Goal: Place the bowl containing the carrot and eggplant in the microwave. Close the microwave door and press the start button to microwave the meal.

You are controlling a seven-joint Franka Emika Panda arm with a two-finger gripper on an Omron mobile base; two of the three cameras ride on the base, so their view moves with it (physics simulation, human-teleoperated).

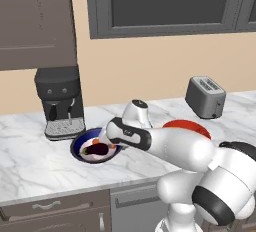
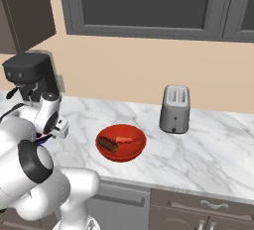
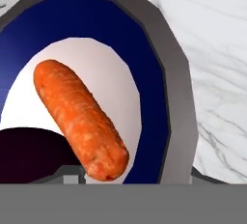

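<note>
The dark blue bowl [image 1: 77, 146] sits on the marble counter in front of the coffee machine. In the hand view the bowl [image 3: 96, 20] holds the orange carrot [image 3: 79, 119] on its white centre, and the dark purple eggplant [image 3: 29, 153] lies beside it at the lower left. The eggplant [image 1: 97, 149] also shows from the left base view. My gripper [image 1: 107, 140] reaches down at the bowl's right rim. Close up, the gripper [image 3: 137, 177] has its jaws apart, one on each side of that rim. The microwave and its door are out of view.
A red bowl [image 2: 121, 142] with an orange and a brown piece stands right of my hand. Farther right is a grey toaster [image 2: 174, 109]. The black coffee machine [image 1: 60, 101] stands just behind the blue bowl, under a wall cabinet. The counter's front edge [image 1: 75, 188] runs close below.
</note>
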